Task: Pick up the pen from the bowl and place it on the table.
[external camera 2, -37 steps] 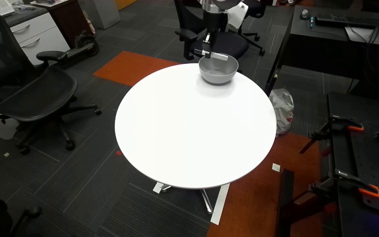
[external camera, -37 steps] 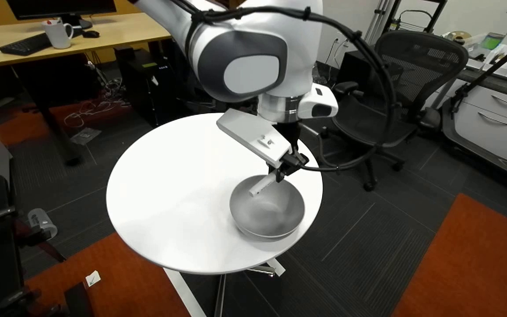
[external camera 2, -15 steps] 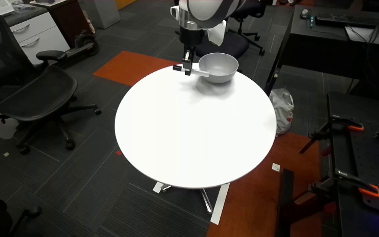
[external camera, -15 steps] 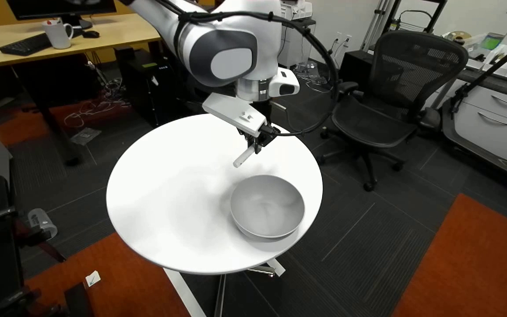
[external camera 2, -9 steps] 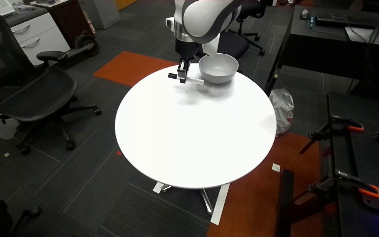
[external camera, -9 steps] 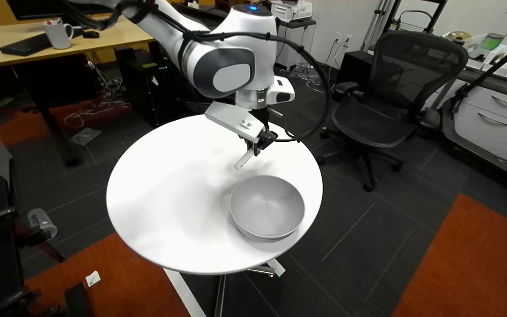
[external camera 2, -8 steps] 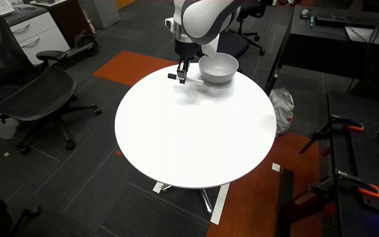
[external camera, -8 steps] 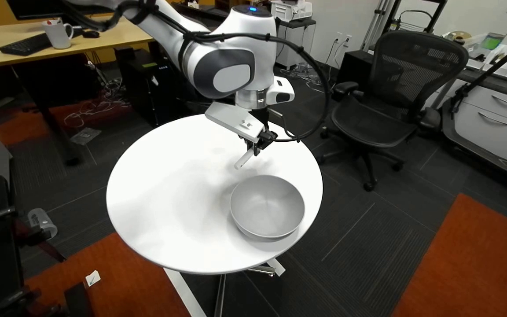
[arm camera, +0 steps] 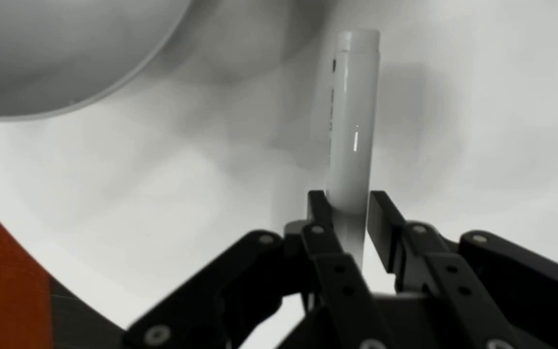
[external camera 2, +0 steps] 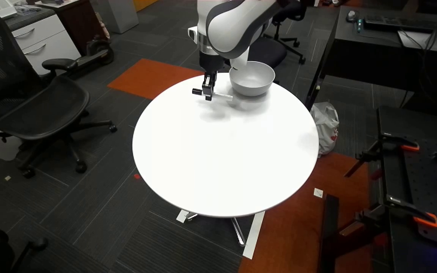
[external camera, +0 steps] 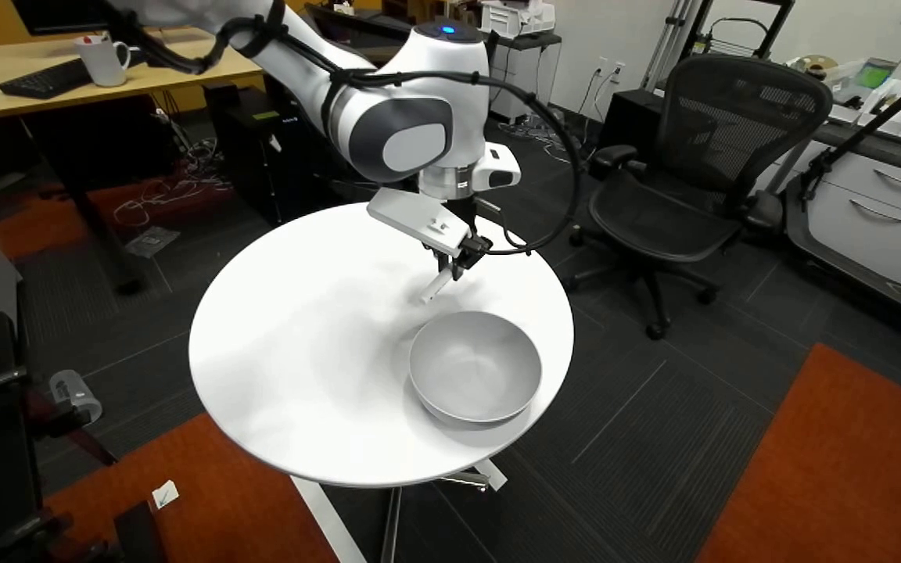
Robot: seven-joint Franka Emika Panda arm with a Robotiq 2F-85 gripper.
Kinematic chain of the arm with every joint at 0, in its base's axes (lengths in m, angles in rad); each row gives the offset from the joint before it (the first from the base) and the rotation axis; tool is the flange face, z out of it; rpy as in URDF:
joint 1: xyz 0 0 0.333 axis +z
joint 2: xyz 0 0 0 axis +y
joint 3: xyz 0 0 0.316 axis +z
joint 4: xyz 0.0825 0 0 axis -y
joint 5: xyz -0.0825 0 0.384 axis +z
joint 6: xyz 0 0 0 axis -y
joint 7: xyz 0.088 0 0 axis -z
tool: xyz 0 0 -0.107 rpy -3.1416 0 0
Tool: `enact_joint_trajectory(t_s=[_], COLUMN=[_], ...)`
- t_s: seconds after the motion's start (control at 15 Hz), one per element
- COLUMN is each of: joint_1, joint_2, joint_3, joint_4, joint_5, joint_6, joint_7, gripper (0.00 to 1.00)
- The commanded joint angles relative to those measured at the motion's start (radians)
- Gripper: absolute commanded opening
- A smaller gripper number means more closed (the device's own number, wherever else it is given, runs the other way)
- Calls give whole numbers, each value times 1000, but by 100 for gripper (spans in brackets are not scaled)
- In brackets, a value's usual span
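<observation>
The pen, a white stick with a black end, shows in both exterior views (external camera: 434, 288) (external camera 2: 224, 97) and in the wrist view (arm camera: 354, 111). My gripper (external camera: 450, 268) is opening around it, also seen around the pen in the wrist view (arm camera: 348, 198) and in an exterior view (external camera 2: 208, 96). The pen is roughly level, a little above the white round table (external camera: 294, 367), beside the grey bowl (external camera: 475, 383). The bowl looks empty inside. In the wrist view the bowl (arm camera: 66, 58) is at the upper left. The pen's black end is hidden there.
The bowl stands near the table's edge, close to the pen's white end. A black office chair (external camera: 712, 141) stands beyond the table. A light-wood desk (external camera: 200, 59) with a white mug (external camera: 102, 62) is behind the arm. A black bench with clamps (external camera 2: 423, 182) stands beside the table.
My gripper has carried the pen from over the bowl to above the table beside it. In the last half second it has sunk slightly toward the tabletop. The bowl has not moved.
</observation>
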Motion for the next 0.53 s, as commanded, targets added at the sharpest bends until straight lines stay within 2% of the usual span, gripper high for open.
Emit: enact_joint_trajectory(t_s=[0.0,0.33,0.47], joint_1=[8,6,4], joint_2=[15,19,18], joint_3=[-9,-9,-9], joint_4=[30,39,39], joint_5=[-17,-17,-16], joint_6=[-3,-6,-6], joint_7=[31,27,26], gripper=[60,97,100])
